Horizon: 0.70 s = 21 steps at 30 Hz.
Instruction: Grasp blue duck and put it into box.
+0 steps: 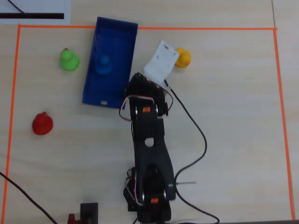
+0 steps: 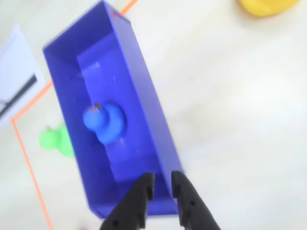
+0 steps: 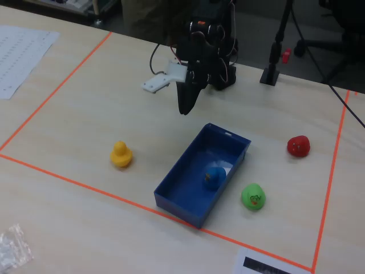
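The blue duck [image 1: 103, 64] sits upright inside the box [image 1: 117, 44], a long dark blue tray, near its middle. It also shows in the wrist view [image 2: 104, 122] and the fixed view [image 3: 214, 177]. My gripper [image 2: 162, 184] hangs above the table just outside the right long wall of the box [image 2: 148, 96], towards its near end. Its black fingers [image 2: 144, 191] stand close together with only a narrow gap and hold nothing. In the fixed view the gripper [image 3: 183, 108] points down, clear of the box [image 3: 177, 205]. In the overhead view the wrist hides the fingers.
A yellow duck [image 1: 183, 58] stands right of the box, a green duck [image 1: 69, 59] left of it, and a red toy [image 1: 42, 123] further left and nearer. Orange tape [image 1: 210, 29] borders the work area. A black cable [image 1: 198, 135] runs right of the arm.
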{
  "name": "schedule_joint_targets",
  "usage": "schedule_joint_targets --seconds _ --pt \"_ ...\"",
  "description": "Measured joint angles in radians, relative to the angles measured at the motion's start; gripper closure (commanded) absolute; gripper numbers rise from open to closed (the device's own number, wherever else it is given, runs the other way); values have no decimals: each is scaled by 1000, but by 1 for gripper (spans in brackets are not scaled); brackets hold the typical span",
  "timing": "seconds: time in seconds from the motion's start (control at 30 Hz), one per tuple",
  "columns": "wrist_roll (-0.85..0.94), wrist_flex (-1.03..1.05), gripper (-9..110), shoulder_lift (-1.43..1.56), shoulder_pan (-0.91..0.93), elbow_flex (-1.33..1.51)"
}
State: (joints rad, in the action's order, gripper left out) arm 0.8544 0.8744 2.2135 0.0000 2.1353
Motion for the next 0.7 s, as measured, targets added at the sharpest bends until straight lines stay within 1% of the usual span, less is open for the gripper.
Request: schedule_joint_targets --seconds 0.2,0.33,0.43,0.5,0.7 --pt "155 -95 101 448 38 491" --pt "213 -71 101 707 34 767" --pt "249 -17 101 871 61 919" --pt "267 35 101 942 77 973" --pt "318 344 101 1100 64 980"
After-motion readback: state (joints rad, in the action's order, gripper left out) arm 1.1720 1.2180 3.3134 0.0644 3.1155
